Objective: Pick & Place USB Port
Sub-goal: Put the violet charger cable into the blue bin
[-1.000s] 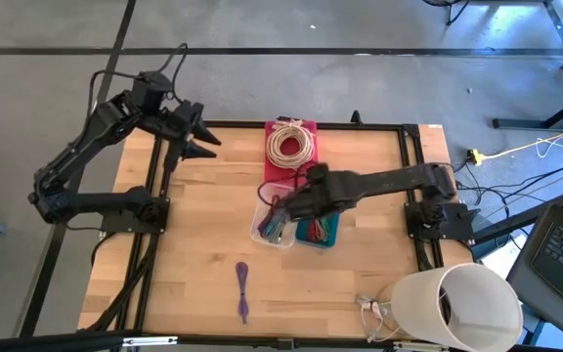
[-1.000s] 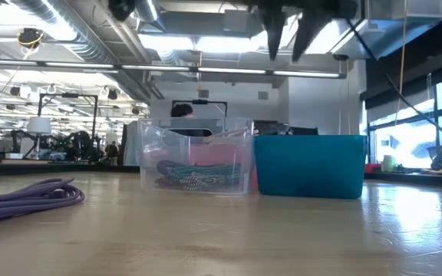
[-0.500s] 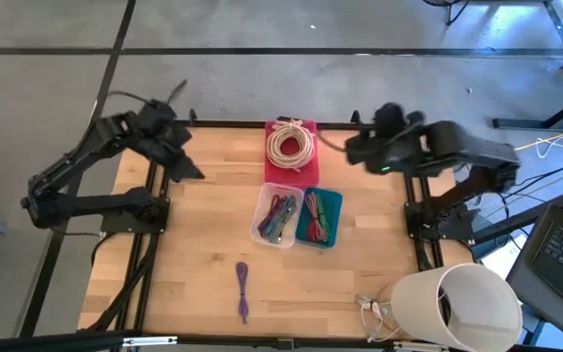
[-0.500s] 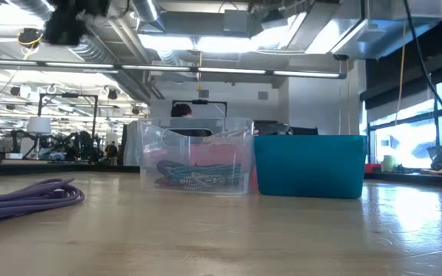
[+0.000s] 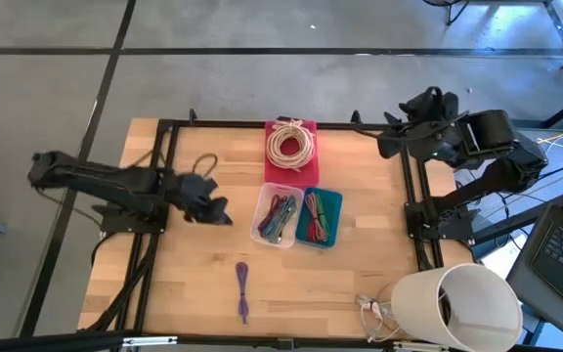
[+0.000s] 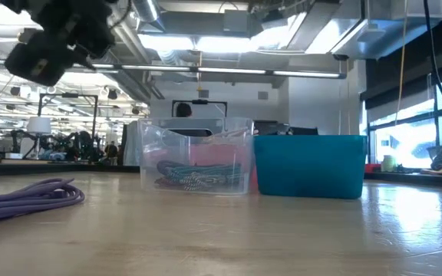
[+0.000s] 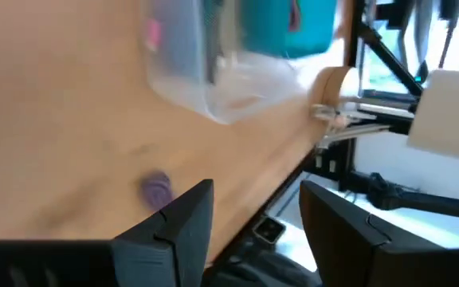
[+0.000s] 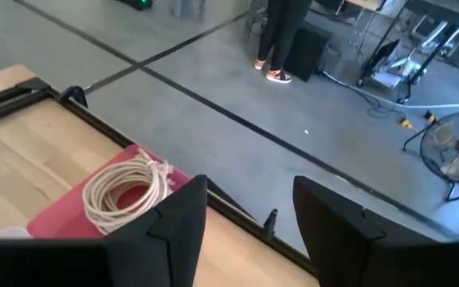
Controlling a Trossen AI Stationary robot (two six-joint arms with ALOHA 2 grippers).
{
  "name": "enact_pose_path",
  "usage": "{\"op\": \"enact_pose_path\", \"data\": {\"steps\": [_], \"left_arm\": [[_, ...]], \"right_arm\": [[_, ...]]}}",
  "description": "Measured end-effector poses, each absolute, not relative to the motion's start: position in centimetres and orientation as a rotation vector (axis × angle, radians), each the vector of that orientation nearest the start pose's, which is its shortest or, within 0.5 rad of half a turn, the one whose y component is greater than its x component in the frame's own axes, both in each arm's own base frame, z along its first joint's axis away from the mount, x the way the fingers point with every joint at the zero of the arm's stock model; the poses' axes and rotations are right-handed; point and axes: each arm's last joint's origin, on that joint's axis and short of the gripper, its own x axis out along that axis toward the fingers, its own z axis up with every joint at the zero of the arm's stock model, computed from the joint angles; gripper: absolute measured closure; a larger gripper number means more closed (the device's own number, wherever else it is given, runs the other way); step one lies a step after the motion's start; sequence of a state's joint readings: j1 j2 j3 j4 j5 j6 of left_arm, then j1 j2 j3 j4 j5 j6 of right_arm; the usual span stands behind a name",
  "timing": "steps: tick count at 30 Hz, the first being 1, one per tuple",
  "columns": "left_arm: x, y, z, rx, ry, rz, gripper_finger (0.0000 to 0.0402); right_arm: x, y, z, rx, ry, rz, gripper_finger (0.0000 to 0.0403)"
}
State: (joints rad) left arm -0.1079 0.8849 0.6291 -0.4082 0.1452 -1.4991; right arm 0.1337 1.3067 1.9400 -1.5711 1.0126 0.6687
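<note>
A purple cable (image 5: 242, 290) lies loose on the wooden table near its front edge; it also shows in the low view (image 6: 29, 195) and the left wrist view (image 7: 156, 188). My left gripper (image 5: 218, 210) is open, above the table just left of the clear bin (image 5: 275, 217), and touches nothing. Its fingers (image 7: 182, 231) point past the cable toward the bins. My right gripper (image 5: 389, 137) is open and empty, raised by the table's far right corner. Its wrist view looks over the pink bin (image 8: 94, 219).
The clear bin holds coloured cables, and a teal bin (image 5: 319, 217) stands against its right side. A pink bin (image 5: 291, 147) behind them holds a coiled white cable (image 5: 290, 145). A white cylinder (image 5: 457, 303) sits at the near right corner. Black frame rails edge the table.
My right arm has pulled back from over the clear bin, up and toward the table's far right corner. My left arm has swung from the far left corner toward the near side and the middle, coming down beside the clear bin. The cable and bins have stayed put.
</note>
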Motion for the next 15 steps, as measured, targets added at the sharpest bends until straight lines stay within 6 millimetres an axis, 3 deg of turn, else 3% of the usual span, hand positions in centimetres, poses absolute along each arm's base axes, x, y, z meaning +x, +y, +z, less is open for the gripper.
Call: {"op": "enact_pose_path", "data": {"steps": [9, 15], "left_arm": [[20.4, -10.5, 22.1, -1.562, 0.71, 0.287, 0.023], [21.9, -14.0, 20.2, -1.615, 0.781, 0.349, 0.0233]], "right_arm": [[16.4, -0.3, 48.5, -0.019, 0.535, -1.006, 0.0212], [16.4, -0.3, 48.5, -0.03, 0.54, -1.004, 0.0212]]}}
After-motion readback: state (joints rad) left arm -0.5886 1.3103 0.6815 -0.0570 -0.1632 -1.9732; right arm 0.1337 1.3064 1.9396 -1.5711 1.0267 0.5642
